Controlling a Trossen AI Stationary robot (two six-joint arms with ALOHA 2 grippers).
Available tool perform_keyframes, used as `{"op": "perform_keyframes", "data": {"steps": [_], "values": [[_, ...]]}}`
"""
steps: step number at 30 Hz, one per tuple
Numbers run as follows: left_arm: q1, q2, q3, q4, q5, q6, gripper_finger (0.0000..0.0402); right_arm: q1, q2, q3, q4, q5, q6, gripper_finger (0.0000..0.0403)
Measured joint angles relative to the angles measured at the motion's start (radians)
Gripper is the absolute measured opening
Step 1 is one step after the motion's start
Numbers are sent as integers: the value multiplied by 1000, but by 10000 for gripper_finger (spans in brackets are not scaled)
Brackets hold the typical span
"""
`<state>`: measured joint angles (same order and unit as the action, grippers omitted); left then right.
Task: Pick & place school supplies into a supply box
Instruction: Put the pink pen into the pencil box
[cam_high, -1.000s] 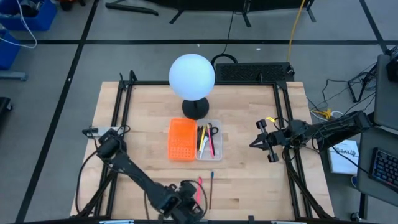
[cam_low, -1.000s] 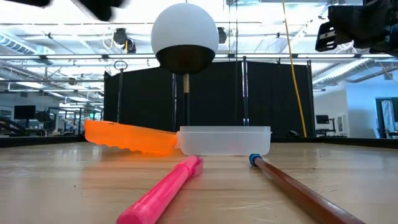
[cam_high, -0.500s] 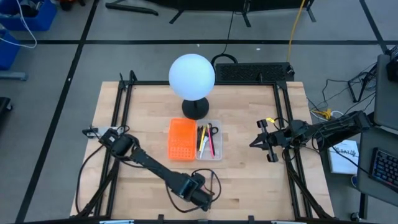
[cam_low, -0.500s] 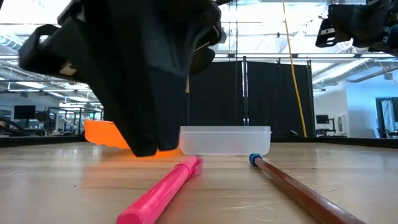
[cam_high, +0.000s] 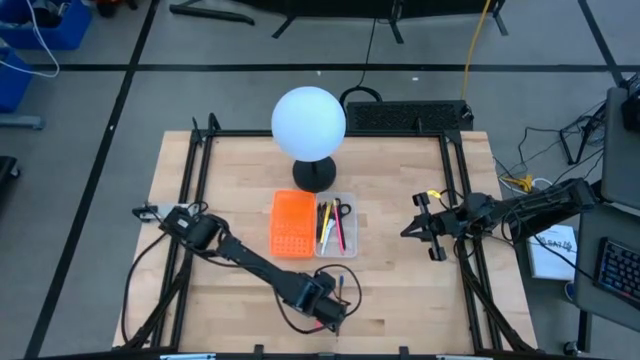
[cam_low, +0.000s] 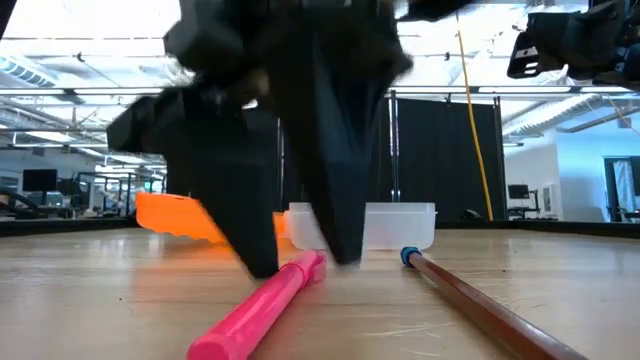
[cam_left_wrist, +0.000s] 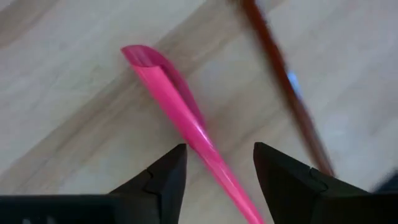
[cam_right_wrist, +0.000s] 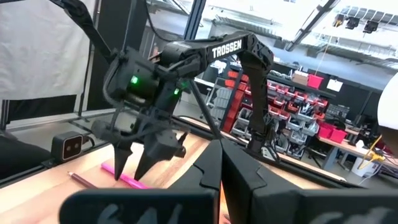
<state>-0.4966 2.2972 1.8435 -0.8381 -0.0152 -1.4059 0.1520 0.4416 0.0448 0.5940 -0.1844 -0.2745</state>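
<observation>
Two dark fingers of the left claw (cam_left_wrist: 214, 171) stood apart on either side of a pink pen (cam_left_wrist: 180, 112), spread wide with the pen passing between them and neither finger visibly touching it. In the low view the fingers (cam_low: 335, 200) reached down to the table (cam_low: 520, 275), their tips at the far end of the pink pen (cam_low: 255, 310). Just beside it lay a brown pencil with a blue end (cam_low: 470, 300), angled away from the pen and not touching it. From above, the left claw (cam_high: 328, 305) sat near the table's front edge, well short of the supply box (cam_high: 337, 228), whose clear tray held scissors and several pens beside its orange perforated half (cam_high: 292, 224). A white globe lamp (cam_high: 309, 122) stood behind the box. The right claw (cam_high: 425, 228) hung off to the right side of the table (cam_high: 400, 280), its fingers pressed together and holding nothing.
</observation>
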Motion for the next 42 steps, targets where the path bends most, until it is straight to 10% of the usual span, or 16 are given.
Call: {"op": "perform_keyframes", "data": {"steps": [11,25,42], "values": [[6,86,8,1,55,-18,186,0,0,0,-16,0,0,0],[10,86,4,-29,100,-95,25,0,0,0,-23,4,-17,0],[3,-93,-4,28,-110,-50,28,0,0,0,-23,5,-51,0]]}}
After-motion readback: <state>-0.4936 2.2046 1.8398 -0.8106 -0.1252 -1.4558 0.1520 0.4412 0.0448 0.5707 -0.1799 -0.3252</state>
